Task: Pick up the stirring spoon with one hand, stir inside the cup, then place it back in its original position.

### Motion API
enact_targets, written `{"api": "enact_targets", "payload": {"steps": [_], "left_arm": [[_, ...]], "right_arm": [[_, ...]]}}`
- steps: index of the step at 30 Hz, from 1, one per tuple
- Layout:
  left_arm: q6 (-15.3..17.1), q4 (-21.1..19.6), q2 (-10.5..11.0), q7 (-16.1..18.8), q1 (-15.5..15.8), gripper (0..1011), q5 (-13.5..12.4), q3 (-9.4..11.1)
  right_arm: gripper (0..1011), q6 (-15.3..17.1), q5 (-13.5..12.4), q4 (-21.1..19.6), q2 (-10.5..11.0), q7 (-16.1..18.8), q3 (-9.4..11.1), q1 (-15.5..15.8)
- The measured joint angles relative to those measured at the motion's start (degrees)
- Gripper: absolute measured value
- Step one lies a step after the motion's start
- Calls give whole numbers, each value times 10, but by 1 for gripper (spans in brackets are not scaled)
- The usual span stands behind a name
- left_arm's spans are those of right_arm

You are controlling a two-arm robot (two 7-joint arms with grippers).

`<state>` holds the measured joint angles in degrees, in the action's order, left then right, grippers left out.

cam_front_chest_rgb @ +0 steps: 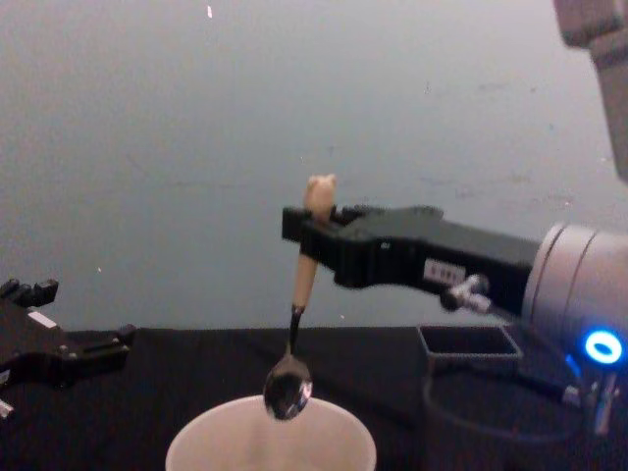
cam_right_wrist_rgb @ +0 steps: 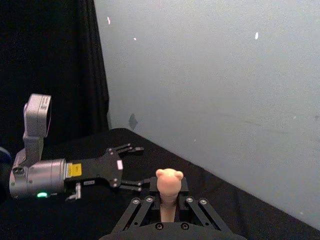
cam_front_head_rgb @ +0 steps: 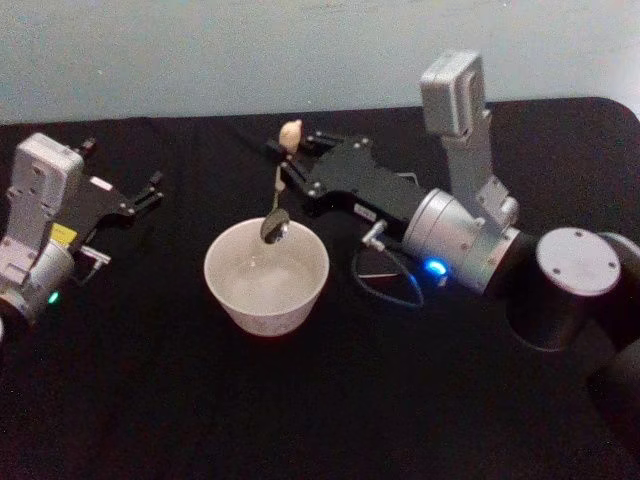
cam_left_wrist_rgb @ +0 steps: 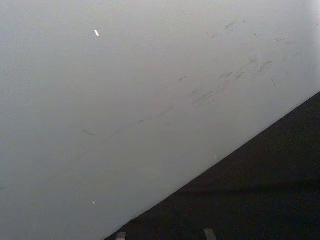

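My right gripper (cam_front_head_rgb: 288,162) is shut on the stirring spoon (cam_front_head_rgb: 280,185), gripping its cream stick just under the bear-head knob. The spoon hangs upright with its metal bowl (cam_front_chest_rgb: 287,394) just above the rim of the cream-white cup (cam_front_head_rgb: 262,308), at the cup's far side. In the chest view the right gripper (cam_front_chest_rgb: 306,228) reaches in from the right above the cup (cam_front_chest_rgb: 339,437). In the right wrist view the bear head of the spoon (cam_right_wrist_rgb: 169,181) stands between the jaws. My left gripper (cam_front_head_rgb: 140,200) rests open at the table's left, away from the cup.
A dark grey square holder (cam_front_chest_rgb: 469,340) stands right of the cup, behind the right arm. A black cable (cam_front_head_rgb: 385,290) loops on the black tablecloth beside the cup. A pale wall (cam_left_wrist_rgb: 125,100) runs behind the table.
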<state>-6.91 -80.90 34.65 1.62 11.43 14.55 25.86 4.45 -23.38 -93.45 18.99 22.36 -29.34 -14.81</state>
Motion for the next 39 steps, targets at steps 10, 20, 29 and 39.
{"api": "enact_targets", "payload": {"steps": [10,20,29,39], "left_arm": [[0,0,0,0,0,1001,0,0],[0,0,0,0,0,1001,0,0],[0,0,0,0,0,1001,0,0],[0,0,0,0,0,1001,0,0]], "right_arm": [[190,-49,37,44,-21,5,-13,7],[190,-75,74,82,-44,0,-18,6],[190,-75,94,100,-55,3,-17,6],[190,-75,106,109,-61,7,-12,8]]}}
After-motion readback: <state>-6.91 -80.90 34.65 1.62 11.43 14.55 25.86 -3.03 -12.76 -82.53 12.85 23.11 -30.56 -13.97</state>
